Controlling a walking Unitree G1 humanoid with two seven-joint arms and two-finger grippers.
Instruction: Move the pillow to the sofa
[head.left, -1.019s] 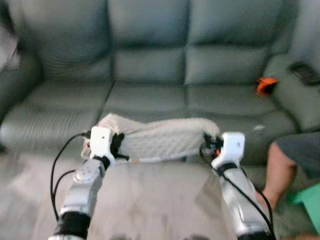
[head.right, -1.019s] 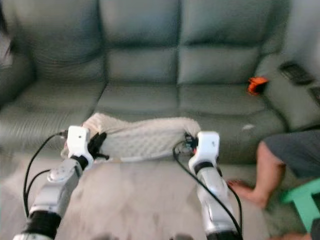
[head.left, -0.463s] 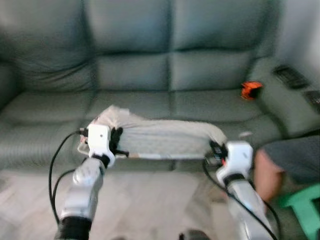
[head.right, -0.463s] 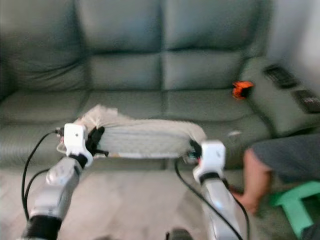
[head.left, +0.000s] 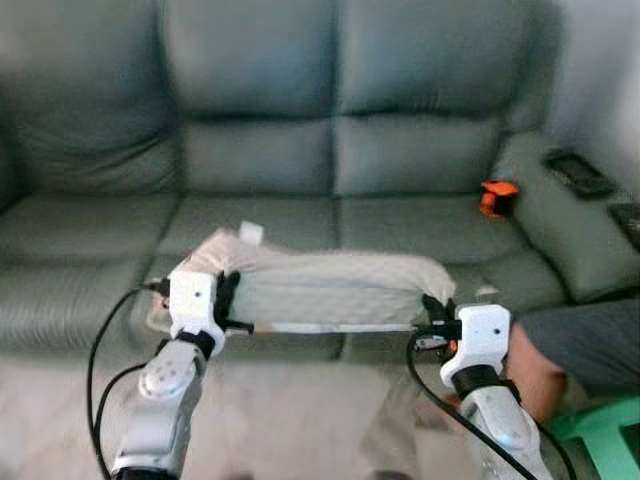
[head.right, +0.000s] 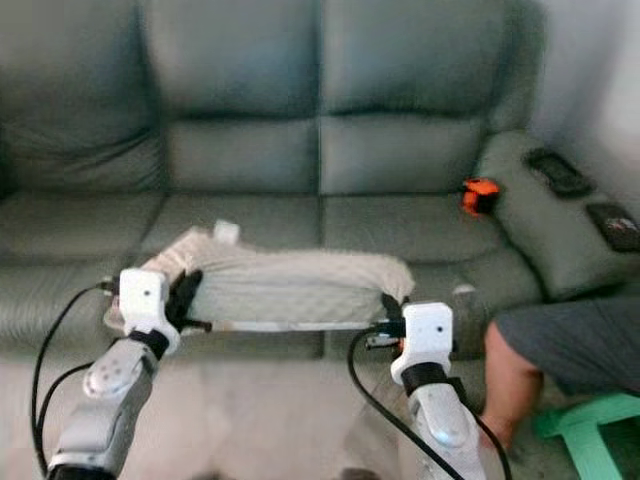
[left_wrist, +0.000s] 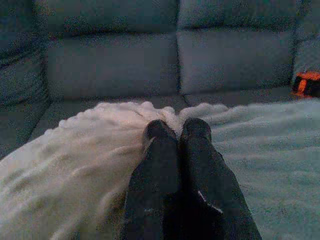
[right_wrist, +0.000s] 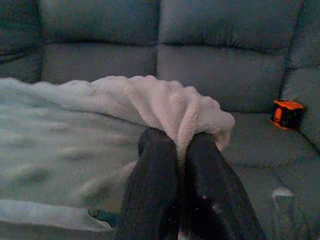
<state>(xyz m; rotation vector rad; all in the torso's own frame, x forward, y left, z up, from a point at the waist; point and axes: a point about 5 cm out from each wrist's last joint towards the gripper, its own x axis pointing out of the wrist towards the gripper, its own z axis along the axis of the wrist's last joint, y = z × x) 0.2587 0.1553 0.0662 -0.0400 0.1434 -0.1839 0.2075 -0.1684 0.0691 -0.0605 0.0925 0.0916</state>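
A long cream quilted fabric pillow (head.left: 325, 290) hangs stretched between the two arms, above the front edge of the grey-green leather sofa (head.left: 300, 150). The left end effector (left_wrist: 176, 131) pinches the pillow's left end, fingers pressed together on the fabric. The right end effector (right_wrist: 180, 142) pinches a bunched fold at its right end. A small orange object (head.left: 497, 196) lies on the right seat cushion, and a person's bare leg (head.right: 505, 370) stands beside the right arm.

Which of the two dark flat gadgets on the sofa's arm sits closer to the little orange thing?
The upper dark gadget, lying nearer the sofa's back. It sits just beyond the orange thing, while the other gadget lies further out toward the picture's edge.
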